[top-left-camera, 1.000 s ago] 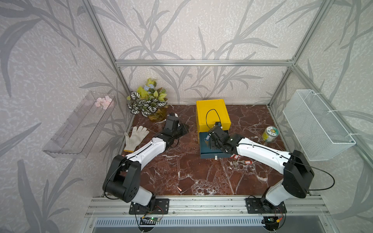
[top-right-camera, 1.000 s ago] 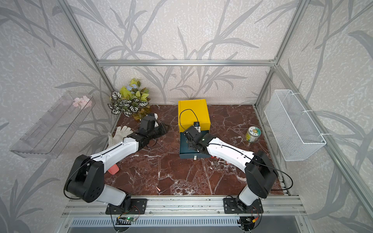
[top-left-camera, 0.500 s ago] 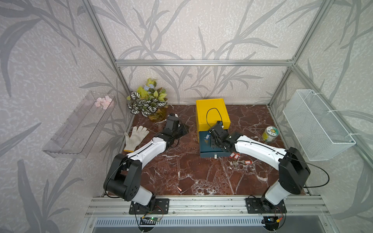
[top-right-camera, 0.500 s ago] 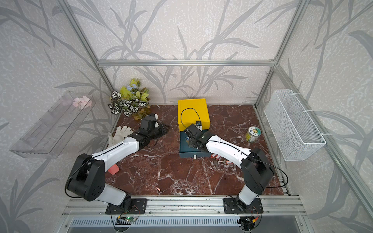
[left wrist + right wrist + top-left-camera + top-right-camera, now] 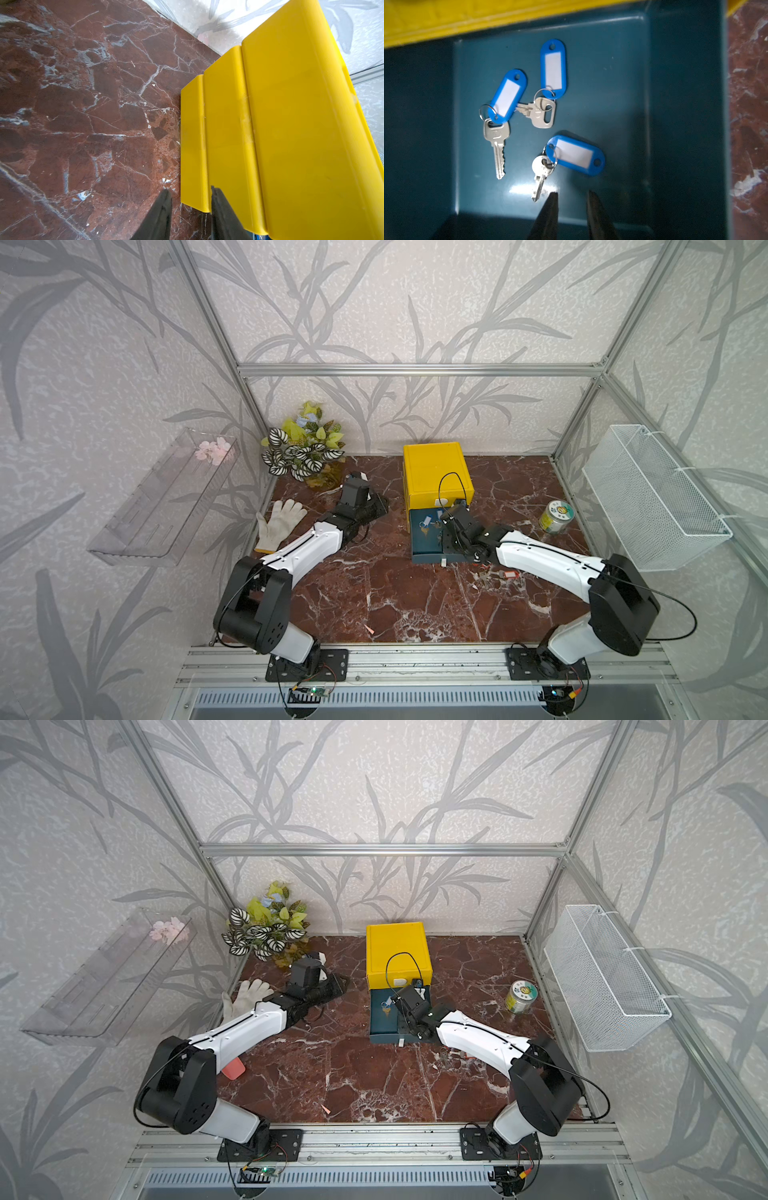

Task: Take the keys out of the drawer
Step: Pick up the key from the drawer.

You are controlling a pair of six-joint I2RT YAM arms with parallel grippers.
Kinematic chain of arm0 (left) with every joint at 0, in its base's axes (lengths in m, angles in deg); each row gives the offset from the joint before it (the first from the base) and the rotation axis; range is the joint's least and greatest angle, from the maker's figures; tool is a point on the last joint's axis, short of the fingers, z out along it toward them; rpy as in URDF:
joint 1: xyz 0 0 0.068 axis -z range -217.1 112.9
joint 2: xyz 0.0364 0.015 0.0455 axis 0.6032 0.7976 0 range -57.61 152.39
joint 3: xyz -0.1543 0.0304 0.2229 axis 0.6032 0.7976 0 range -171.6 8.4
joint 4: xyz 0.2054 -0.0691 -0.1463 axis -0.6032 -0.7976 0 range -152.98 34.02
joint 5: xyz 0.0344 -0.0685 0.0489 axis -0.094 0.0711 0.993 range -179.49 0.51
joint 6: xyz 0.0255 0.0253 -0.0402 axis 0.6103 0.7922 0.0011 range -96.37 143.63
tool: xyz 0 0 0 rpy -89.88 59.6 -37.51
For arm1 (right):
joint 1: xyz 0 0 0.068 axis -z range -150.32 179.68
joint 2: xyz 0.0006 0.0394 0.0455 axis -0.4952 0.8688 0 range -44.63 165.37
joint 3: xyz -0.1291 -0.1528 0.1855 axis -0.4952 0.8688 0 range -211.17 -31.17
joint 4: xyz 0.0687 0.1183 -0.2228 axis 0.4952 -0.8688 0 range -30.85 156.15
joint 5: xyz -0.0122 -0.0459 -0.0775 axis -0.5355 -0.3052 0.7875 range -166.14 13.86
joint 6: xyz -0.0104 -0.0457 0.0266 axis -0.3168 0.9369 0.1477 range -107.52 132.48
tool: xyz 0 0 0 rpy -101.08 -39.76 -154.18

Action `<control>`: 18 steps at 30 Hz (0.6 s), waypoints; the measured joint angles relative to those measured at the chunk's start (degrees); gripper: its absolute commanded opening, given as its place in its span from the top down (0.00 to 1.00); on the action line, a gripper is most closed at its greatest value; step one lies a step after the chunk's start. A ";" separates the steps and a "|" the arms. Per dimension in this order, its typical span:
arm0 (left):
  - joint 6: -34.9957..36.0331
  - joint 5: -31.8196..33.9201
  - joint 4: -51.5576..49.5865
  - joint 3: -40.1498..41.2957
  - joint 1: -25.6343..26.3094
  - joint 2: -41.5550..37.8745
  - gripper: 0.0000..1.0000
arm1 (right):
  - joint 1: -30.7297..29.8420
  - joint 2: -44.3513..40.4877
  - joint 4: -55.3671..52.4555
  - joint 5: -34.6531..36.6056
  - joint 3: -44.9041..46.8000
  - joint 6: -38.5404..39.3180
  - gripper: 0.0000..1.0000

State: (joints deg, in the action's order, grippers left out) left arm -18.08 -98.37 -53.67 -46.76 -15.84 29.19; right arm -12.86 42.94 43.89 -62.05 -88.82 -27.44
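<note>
A: Overhead, in a top view: drawer [image 5: 426, 547] open before yellow cabinet [image 5: 436, 468], right jaws over it, red-tagged key [image 5: 508, 573] out on bench [image 5: 374, 593].
B: And left wrist view?
A: There left jaws parted, empty, beside cabinet.
B: Right wrist view?
A: Three blue-tagged keys [image 5: 544, 113] inside drawer; jaws narrowly parted, gripping nothing, near closest key.

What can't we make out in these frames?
- Top views: keys on the table too small to count; right arm may hide some.
- Top views: right claw hidden behind its own wrist; right wrist view shows only fingertips.
- Top views: jar label too small to read.
</note>
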 measured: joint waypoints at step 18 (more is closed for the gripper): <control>0.15 -0.04 -0.13 -0.96 -0.04 1.09 0.65 | 0.09 5.01 4.42 -0.52 -2.60 0.81 0.70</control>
State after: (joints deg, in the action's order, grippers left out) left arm -17.93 -98.42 -53.81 -47.72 -15.89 30.29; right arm -12.77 47.94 48.30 -62.57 -91.42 -26.63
